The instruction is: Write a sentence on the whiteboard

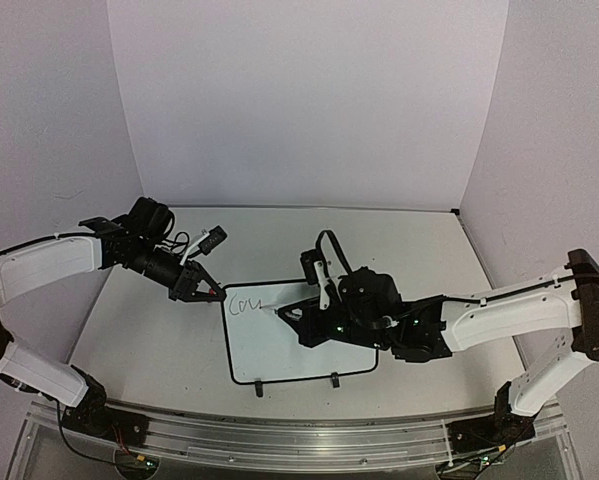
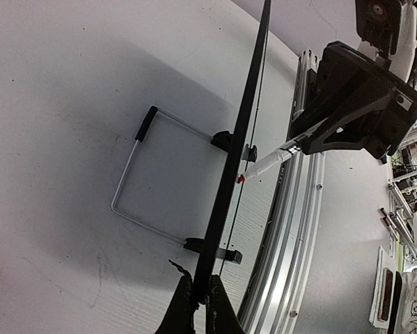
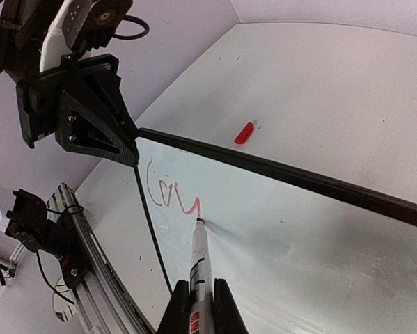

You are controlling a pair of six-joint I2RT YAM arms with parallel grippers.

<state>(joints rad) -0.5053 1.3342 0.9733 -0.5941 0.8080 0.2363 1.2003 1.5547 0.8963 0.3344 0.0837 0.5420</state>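
The whiteboard (image 1: 299, 350) stands tilted on the table, with two black clips on its near edge. The sentence (image 1: 244, 303) is only the letters "Cou" at the top left, red in the right wrist view (image 3: 168, 195). My right gripper (image 1: 291, 316) is shut on a white marker (image 3: 199, 254) whose tip touches the board (image 3: 305, 236) at the end of the last stroke. My left gripper (image 1: 207, 291) is shut on the board's top left edge. In the left wrist view the board is an edge-on black bar (image 2: 241, 132) clamped between my fingers (image 2: 180, 306).
A red marker cap (image 3: 244, 132) lies on the table behind the board. A wire stand (image 2: 131, 184) props up the board's back. An aluminium rail (image 1: 279, 430) runs along the table's near edge. White walls enclose the table.
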